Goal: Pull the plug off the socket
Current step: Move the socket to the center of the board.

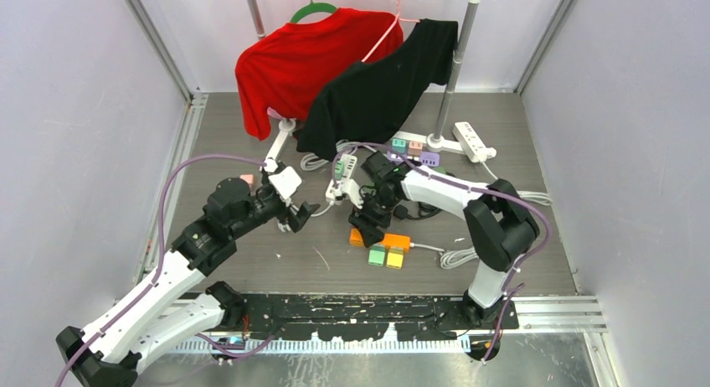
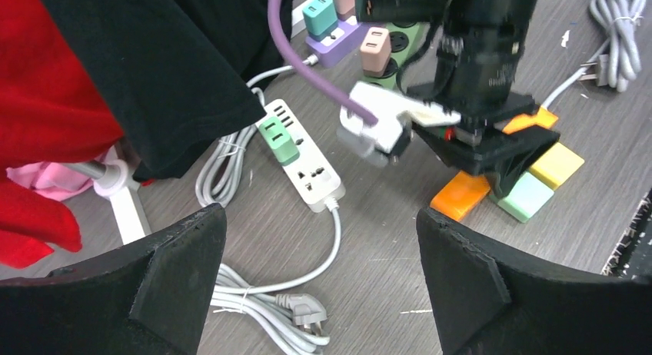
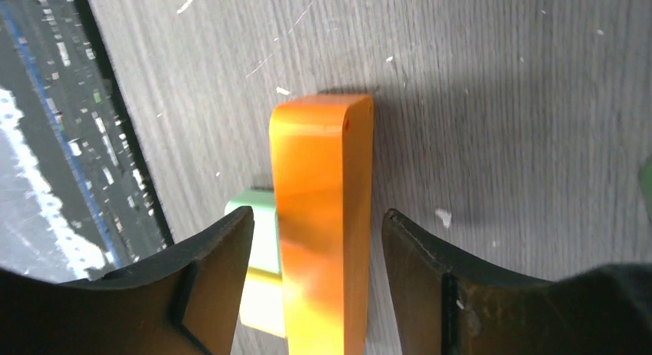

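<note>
An orange socket strip (image 1: pixel 387 239) lies on the grey floor with a green plug (image 1: pixel 378 255) and a yellow plug (image 1: pixel 395 258) side by side on its near side. My right gripper (image 3: pixel 317 270) points down over the strip (image 3: pixel 323 217), open. Its fingers straddle the strip with a gap on each side, and the green plug (image 3: pixel 260 220) shows beside the left finger. My left gripper (image 2: pixel 323 278) hovers open to the left with nothing between its fingers, left of and in front of a white socket strip (image 2: pixel 307 167) that carries another green plug (image 2: pixel 278 140).
A red shirt (image 1: pixel 293 64) and a black shirt (image 1: pixel 377 90) hang from a rack whose pole (image 1: pixel 456 69) stands behind. A purple strip (image 1: pixel 414 152) with several plugs and a white strip (image 1: pixel 474 141) lie at the back. Coiled grey cable (image 2: pixel 254 297) lies below my left gripper.
</note>
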`<action>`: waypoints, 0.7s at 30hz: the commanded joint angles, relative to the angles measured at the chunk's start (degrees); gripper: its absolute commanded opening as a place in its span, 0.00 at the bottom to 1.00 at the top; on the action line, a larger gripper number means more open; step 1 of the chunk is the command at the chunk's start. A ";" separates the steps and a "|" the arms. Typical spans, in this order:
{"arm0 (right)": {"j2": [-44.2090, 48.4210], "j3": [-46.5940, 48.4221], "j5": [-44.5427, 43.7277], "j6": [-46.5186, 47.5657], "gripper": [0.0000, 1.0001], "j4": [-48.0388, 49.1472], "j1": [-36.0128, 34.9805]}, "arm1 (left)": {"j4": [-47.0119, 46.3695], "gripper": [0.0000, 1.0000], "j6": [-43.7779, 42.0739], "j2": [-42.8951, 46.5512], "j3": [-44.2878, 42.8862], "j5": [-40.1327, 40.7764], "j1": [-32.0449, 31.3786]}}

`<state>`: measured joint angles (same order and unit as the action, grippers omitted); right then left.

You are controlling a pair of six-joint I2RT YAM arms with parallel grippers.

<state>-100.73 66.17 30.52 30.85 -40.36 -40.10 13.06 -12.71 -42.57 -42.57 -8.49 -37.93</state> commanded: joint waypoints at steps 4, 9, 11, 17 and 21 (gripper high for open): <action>14.44 1.58 14.72 11.55 0.67 -10.52 9.83 | -4.93 0.94 -0.48 1.22 0.64 -8.85 0.27; 22.37 -2.44 28.44 32.02 0.68 -19.99 19.77 | -10.16 0.97 14.35 -2.48 -1.71 -12.16 0.27; 24.75 -4.00 32.33 39.36 0.69 -23.31 22.45 | -11.59 0.97 28.93 -5.22 -3.53 -12.63 0.23; 25.55 -3.15 35.54 44.19 0.69 -27.84 25.32 | -41.51 0.93 53.04 -10.11 11.91 -12.00 -1.83; 25.86 -3.50 37.00 46.75 0.70 -29.99 26.89 | -40.56 0.93 40.64 -13.63 14.67 -9.04 -8.42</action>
<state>-75.46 62.28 62.48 71.70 -66.41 -14.48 -17.76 30.15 -53.76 -29.36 -19.25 -40.84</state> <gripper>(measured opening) 0.689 0.926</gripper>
